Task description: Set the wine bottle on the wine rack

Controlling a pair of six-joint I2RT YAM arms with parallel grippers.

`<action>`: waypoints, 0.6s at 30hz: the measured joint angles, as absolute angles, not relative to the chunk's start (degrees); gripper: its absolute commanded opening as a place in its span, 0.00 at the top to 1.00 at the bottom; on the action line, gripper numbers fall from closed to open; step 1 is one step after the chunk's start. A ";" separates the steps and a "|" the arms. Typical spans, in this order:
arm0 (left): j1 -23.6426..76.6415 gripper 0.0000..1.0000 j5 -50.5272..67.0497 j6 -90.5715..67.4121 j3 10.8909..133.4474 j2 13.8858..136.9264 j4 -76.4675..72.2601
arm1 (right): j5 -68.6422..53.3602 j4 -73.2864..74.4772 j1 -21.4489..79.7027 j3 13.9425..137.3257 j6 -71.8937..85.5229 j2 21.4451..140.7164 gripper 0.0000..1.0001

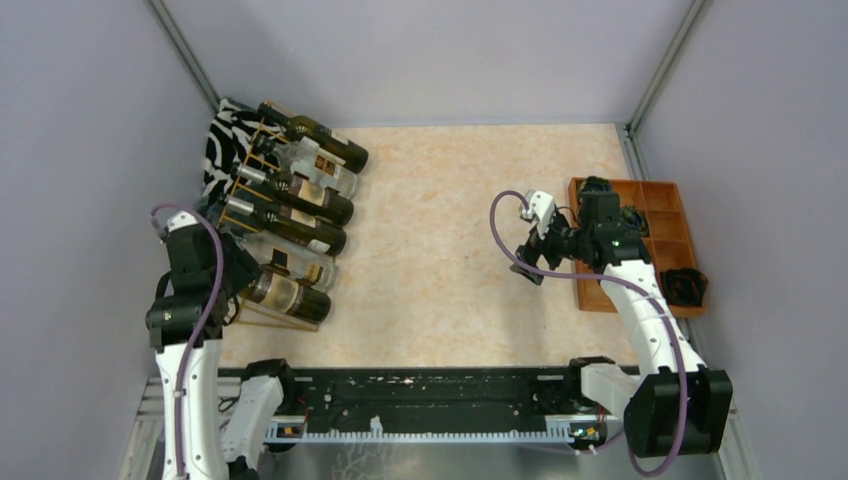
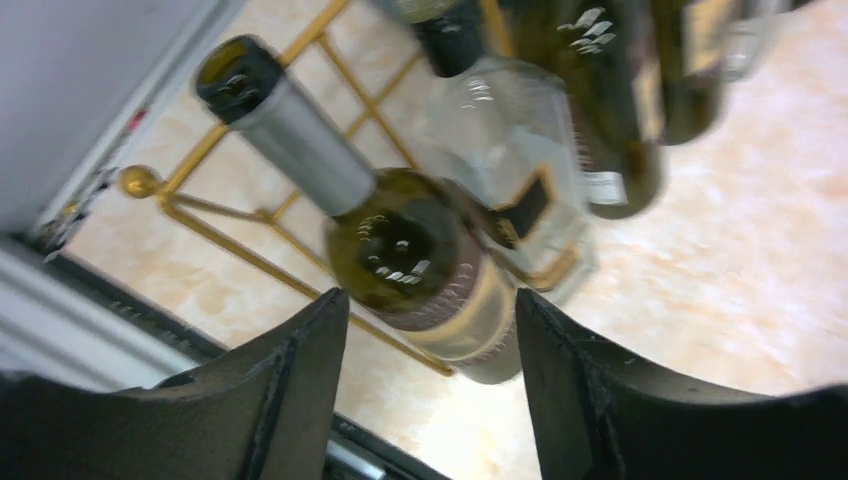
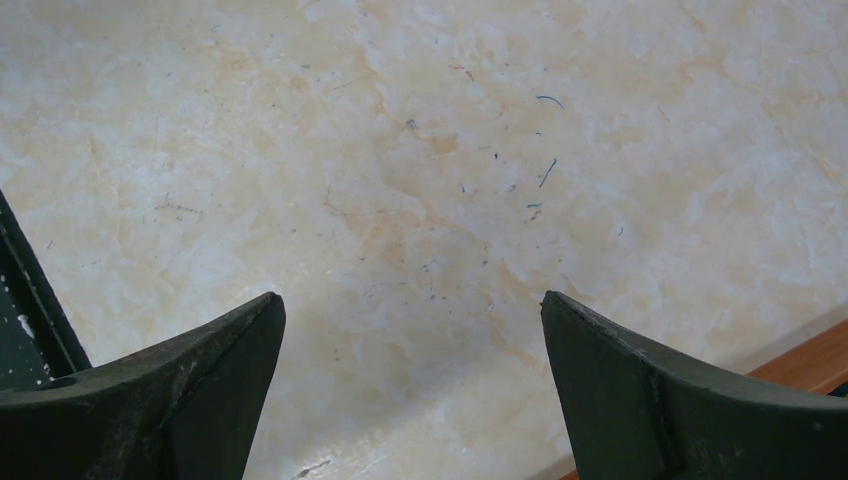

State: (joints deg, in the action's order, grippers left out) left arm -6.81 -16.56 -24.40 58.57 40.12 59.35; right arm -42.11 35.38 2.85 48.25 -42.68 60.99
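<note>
The wine rack (image 1: pixel 272 320) of gold wire stands at the table's left and carries several bottles. Its nearest cell holds the wine bottle (image 1: pixel 290 297), dark green with a silver neck foil, lying on the gold wires (image 2: pixel 200 205). In the left wrist view that wine bottle (image 2: pixel 410 250) lies just beyond my left gripper (image 2: pixel 430 300), which is open, with a fingertip on either side of the bottle's body and no grip on it. From above, the left gripper (image 1: pixel 243 278) sits at the rack's near left side. My right gripper (image 1: pixel 528 265) hangs open and empty over bare table (image 3: pixel 412 300).
An orange-brown wooden tray (image 1: pixel 600 300) with black items (image 1: pixel 685 285) lies at the right; its edge (image 3: pixel 810 365) shows in the right wrist view. A zebra-patterned cloth (image 1: pixel 225 140) lies behind the rack. Grey walls close in left, right and back. A black rail (image 1: pixel 430 395) runs along the near edge.
</note>
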 measured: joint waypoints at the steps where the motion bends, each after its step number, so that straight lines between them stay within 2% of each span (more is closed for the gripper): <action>1: -6.81 0.21 -14.41 -24.43 59.07 39.42 59.02 | -42.13 35.38 2.85 48.25 -42.68 60.99 0.02; 2: -6.81 0.04 -11.94 -24.34 59.55 38.85 58.46 | -42.19 35.35 2.85 48.21 -42.68 60.99 0.02; 3: -6.81 0.02 -7.84 -23.99 60.05 37.95 57.06 | -42.35 35.29 2.85 48.07 -42.70 60.99 0.01; 7: -6.81 0.01 10.17 -24.77 59.31 34.68 47.70 | -43.05 35.35 2.85 47.72 -42.89 60.99 0.01; 12: -6.79 0.01 33.78 -33.61 52.12 34.61 28.84 | -44.69 35.16 2.09 47.66 -40.97 60.40 0.01; 15: -6.79 0.01 40.40 -36.64 51.64 36.60 21.47 | -46.81 35.68 -0.62 49.04 -36.80 59.83 0.01; 18: -6.79 0.01 44.91 -38.63 53.56 38.35 15.05 | -45.54 36.95 -2.96 56.05 -30.02 59.86 0.01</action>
